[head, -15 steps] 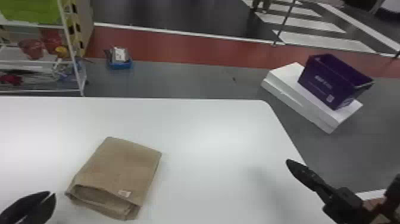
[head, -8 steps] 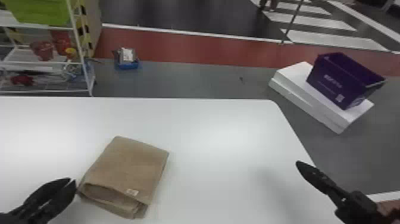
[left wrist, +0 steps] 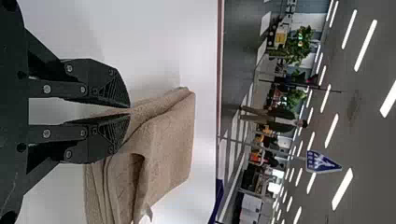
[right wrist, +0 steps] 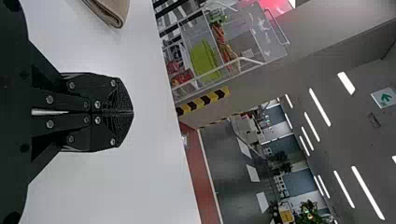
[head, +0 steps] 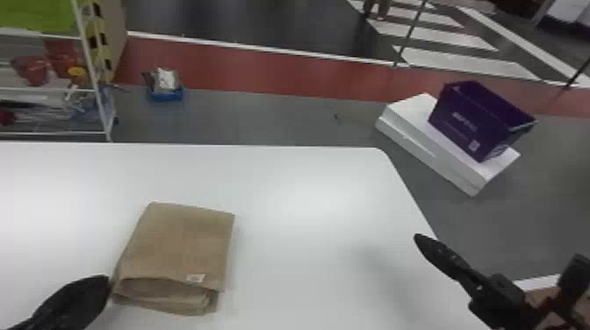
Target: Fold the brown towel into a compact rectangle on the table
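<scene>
The folded brown towel [head: 180,241] with a pale label [head: 195,277] lies on the white table [head: 298,210], edge pinched by the barely parted left gripper [head: 106,281], right gripper [head: 418,239] closed and empty, a printed purple bin [head: 456,120] beyond on grey floor's [head: 281,120] white slabs [head: 412,109].

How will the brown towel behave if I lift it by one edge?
The brown towel will probably sag and flex, since its cloth bows open at the near fold. Its layers may slide apart or unfold, as several loose edges stack there. It seems unlikely to roll, lying flat on the table.
</scene>
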`<move>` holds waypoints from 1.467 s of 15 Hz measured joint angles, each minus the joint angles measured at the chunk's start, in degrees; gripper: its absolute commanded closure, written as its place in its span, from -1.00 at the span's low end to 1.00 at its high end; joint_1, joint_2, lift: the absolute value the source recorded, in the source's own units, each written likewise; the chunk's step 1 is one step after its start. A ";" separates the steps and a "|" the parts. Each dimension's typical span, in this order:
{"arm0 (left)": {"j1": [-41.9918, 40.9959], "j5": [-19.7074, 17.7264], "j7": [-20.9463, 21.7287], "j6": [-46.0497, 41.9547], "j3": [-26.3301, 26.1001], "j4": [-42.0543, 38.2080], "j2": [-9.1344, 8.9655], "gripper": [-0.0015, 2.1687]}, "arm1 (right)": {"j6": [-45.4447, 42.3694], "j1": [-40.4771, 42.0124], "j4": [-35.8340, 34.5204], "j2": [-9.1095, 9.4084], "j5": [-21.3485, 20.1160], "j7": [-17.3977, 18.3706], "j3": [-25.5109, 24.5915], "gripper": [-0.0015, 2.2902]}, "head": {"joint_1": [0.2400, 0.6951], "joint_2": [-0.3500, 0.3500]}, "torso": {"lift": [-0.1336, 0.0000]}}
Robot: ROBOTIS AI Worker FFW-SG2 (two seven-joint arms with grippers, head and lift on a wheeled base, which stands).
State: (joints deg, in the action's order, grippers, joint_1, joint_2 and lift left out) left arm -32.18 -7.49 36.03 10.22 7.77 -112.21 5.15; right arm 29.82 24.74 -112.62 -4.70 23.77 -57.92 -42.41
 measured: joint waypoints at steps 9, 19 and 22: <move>-6.67 -5.49 -1.61 -7.55 -0.57 -9.09 -1.09 -0.11 | -0.44 -1.12 2.85 -1.09 1.80 -1.01 -1.23 0.96 | 1.00 -1.00 | -0.85; 7.70 5.02 -8.30 10.81 -16.15 -6.12 -1.11 -0.10 | 0.68 -0.24 1.28 -0.82 3.18 -1.14 -2.07 0.96 | 1.00 -1.00 | -0.85; 12.68 9.64 -12.98 14.27 -19.01 -1.65 -1.29 -0.10 | 0.90 -0.32 1.32 -1.15 3.22 -1.57 -2.63 0.96 | 1.00 -1.00 | -0.85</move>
State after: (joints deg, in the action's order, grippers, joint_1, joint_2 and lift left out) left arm -19.50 2.15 23.06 24.48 -11.24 -113.86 3.86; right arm 30.72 24.42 -111.30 -5.86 26.99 -59.49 -45.04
